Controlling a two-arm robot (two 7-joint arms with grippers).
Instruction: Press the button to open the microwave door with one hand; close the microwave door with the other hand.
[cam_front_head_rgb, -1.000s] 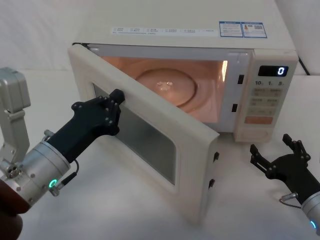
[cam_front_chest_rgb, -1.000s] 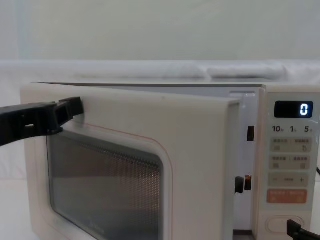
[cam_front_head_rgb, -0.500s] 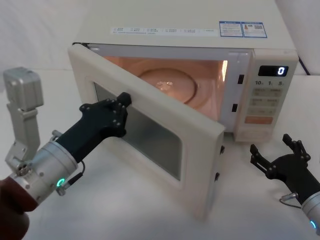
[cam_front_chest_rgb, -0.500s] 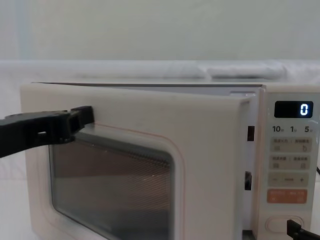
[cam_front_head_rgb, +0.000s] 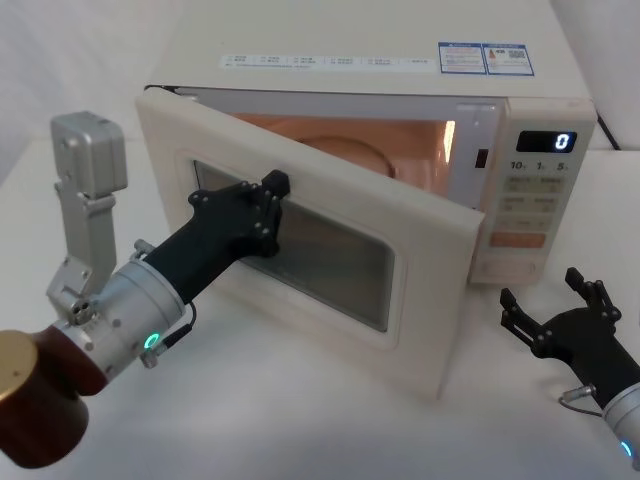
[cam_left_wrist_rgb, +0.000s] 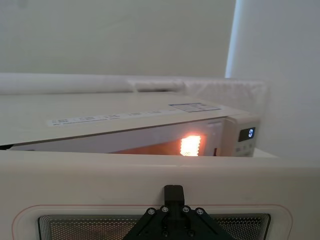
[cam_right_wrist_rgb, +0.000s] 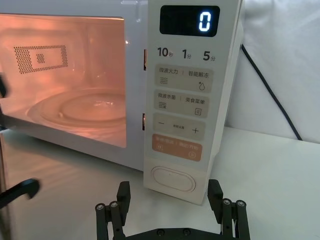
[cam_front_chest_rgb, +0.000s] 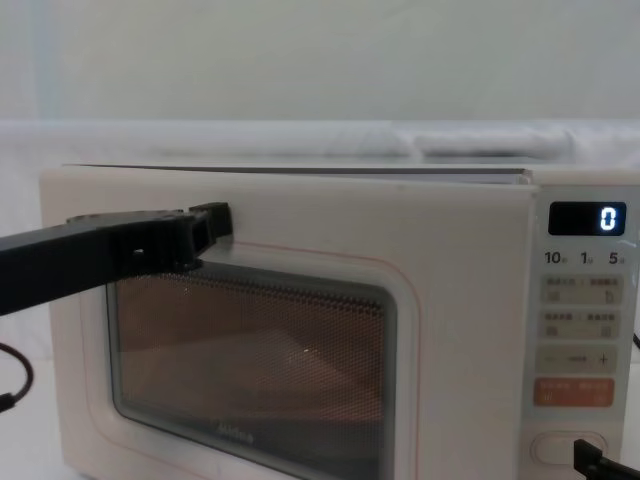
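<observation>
Left gripper (cam_front_head_rgb: 272, 190), arm stretched forward, fingers pressed together, tip against the partly open microwave door (cam_front_head_rgb: 330, 300) above its window; right gripper (cam_front_head_rgb: 553, 300) low at near right, fingers spread, facing the button (cam_right_wrist_rgb: 173, 178).

A white table (cam_front_head_rgb: 250, 400) is seen as the supporting surface. A cream microwave (cam_front_head_rgb: 360, 60) is set directly on it, toward the back, with its control panel at the right end. In front of the microwave, at its lower right, bare white tabletop is shown. A black cable (cam_right_wrist_rgb: 272, 90) is seen running down beside the microwave's right side toward the table surface, against the white backdrop.
</observation>
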